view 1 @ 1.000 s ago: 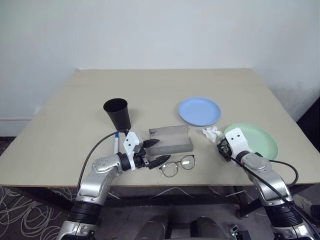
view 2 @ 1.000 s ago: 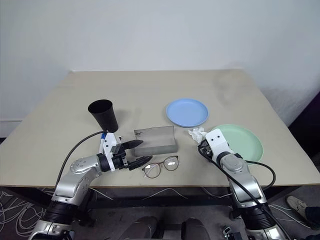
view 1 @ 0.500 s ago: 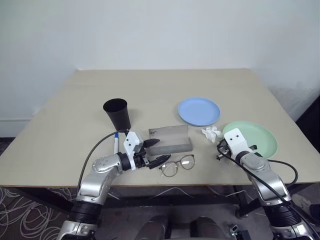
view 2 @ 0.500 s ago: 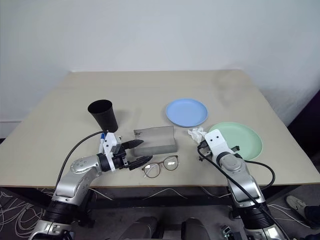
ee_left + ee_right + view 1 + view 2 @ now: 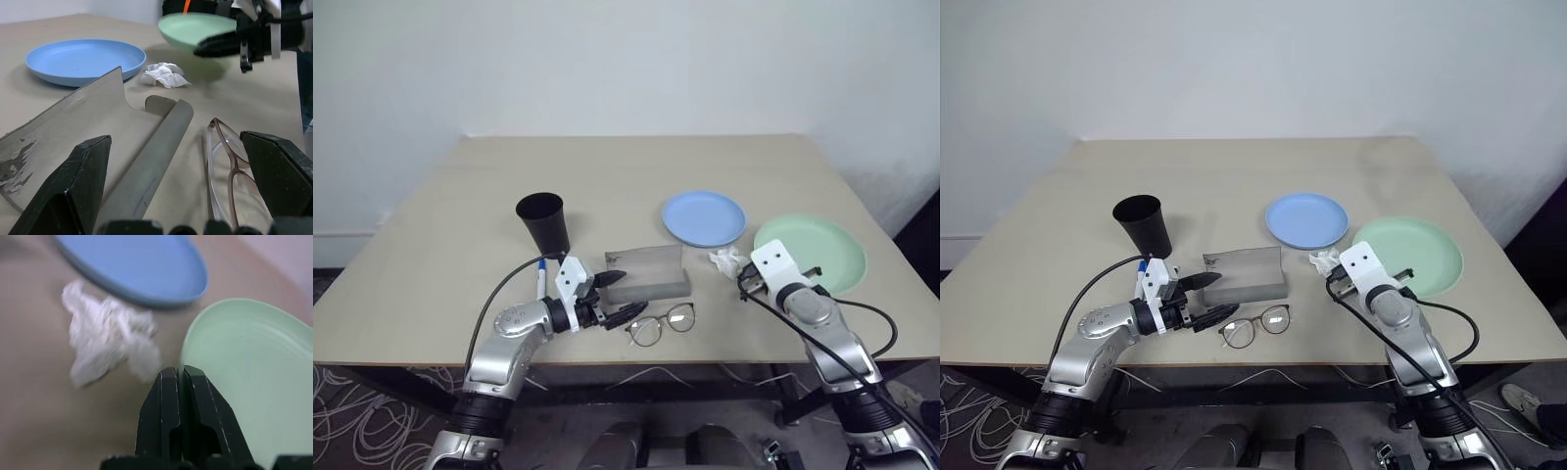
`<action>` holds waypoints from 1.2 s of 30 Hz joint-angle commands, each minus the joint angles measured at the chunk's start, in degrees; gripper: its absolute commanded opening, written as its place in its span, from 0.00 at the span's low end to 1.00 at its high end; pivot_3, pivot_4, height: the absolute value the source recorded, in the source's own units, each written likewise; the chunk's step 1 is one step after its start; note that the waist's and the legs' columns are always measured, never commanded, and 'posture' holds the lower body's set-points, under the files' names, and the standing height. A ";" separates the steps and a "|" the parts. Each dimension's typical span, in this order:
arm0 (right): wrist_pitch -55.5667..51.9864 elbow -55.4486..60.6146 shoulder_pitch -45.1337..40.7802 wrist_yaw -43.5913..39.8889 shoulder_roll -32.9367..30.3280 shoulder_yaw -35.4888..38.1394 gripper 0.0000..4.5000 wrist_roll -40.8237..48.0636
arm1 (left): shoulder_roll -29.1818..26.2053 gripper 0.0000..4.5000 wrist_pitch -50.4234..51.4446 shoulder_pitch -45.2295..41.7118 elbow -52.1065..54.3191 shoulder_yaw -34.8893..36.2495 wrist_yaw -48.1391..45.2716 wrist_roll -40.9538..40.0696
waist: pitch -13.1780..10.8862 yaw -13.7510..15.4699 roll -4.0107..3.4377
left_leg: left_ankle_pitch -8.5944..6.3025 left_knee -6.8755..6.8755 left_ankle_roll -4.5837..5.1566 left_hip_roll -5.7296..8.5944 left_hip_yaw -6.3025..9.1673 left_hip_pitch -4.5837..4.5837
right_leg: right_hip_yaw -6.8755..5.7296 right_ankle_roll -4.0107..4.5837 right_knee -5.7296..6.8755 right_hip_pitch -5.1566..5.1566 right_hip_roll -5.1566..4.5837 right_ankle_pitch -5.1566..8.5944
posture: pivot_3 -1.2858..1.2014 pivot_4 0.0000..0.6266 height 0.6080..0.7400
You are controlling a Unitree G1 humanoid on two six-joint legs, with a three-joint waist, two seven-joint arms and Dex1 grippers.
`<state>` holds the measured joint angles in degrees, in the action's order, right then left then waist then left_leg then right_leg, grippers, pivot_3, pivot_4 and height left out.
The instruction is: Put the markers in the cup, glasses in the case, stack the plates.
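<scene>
Right wrist view: your right gripper [image 5: 179, 377] has its jaws pinched on the near rim of the mint green plate [image 5: 249, 382], which sits lifted and tilted off the bench [image 5: 607, 186]. It's an edge grip on thin, smooth plastic, so the plate can pivot or slip out if you swing fast. The crumpled white tissue [image 5: 728, 260] lies between the green plate and the light blue plate [image 5: 704, 217]; drag low and you'll snag it and carry it onto the stack. Your left gripper [image 5: 615, 297] hangs with jaws spread wide, between the open grey case [image 5: 647, 270] and the wire-framed glasses [image 5: 662, 324], gripping nothing. Thin frame and round lenses could bend if clamped hard. The marker [image 5: 541, 278] lies just beside the black tapered cup [image 5: 543, 223].
</scene>
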<state>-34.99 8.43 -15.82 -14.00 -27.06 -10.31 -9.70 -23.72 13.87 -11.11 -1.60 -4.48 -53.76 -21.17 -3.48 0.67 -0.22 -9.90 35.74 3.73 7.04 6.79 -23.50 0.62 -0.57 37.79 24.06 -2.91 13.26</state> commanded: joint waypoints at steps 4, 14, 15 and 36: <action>20.38 -8.06 -8.75 -10.95 -5.43 -2.46 0.01 0.49 | 0.16 1.00 -1.43 -2.06 0.75 0.45 -0.29 -0.05 | 0.00 -0.13 0.00 | 0.00 0.08 0.00 -0.02 0.00 0.01 | -0.04 -0.01 0.00 -0.06 0.02 -0.02 | 0.52 0.00 0.97; 42.12 -48.25 -33.08 -26.06 4.57 -3.74 0.01 4.38 | 0.51 1.00 -2.27 -2.55 0.27 0.88 0.54 0.14 | -0.01 -0.60 0.01 | 0.04 0.16 0.07 -0.04 0.02 0.43 | -0.07 0.03 -0.07 -0.53 0.09 -0.15 | 0.52 0.00 0.97; 44.17 -52.19 -34.92 -27.31 5.63 -3.93 0.01 4.11 | 0.55 1.00 -2.30 -2.15 0.66 1.05 0.89 0.14 | -0.01 -0.60 0.01 | 0.03 0.08 0.07 -0.04 0.03 0.61 | -0.07 0.01 -0.12 -0.69 0.08 -0.14 | 0.52 0.00 0.97; 58.54 -77.07 -45.72 -23.45 12.26 -0.59 0.44 0.66 | -0.66 1.00 -2.01 2.67 5.78 3.05 5.14 -0.39 | 0.02 -0.71 -0.11 | 0.19 -0.67 -0.20 -0.03 0.02 0.99 | 0.24 0.21 -0.02 -0.55 0.25 -0.23 | 0.52 0.00 0.97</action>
<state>21.76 -69.54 -58.50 -38.12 -14.31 -12.15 -9.21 -23.91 12.42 -7.67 1.83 -2.77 -48.71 -21.03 -3.46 -0.04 -0.33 -9.71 35.07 3.54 7.01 6.81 -22.51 0.86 -0.36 37.78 23.51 -2.66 13.03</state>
